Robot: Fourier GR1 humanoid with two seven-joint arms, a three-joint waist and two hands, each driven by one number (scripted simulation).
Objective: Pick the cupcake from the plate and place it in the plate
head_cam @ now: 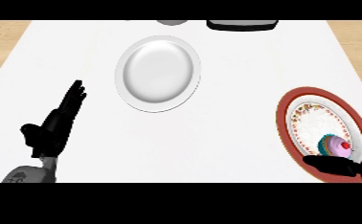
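So the small cupcake with pink frosting, a red cherry on top and a teal paper wrapper sits at the near edge of the red-rimmed patterned plate, over on the right side of the counter. It looks light and soft: the frosting would smear or squash at any touch from above, and the paper cup probably crumples if pinched too hard. The best bet is likely to take it low, by the wrapper's sides, and keep it upright so the cherry stays put.

The robot's right hand is right there at the near side of the cupcake, touching or just about touching its base. Only a dark bit of it shows at the frame's edge, so whether the fingers are apart or curled round the wrapper can't be told.

The plain white oval-looking plate lies further away and to the left, well apart from the cupcake; that looks like the drop-off spot. The left hand rests near the left edge, fingers straight and together, holding nothing.
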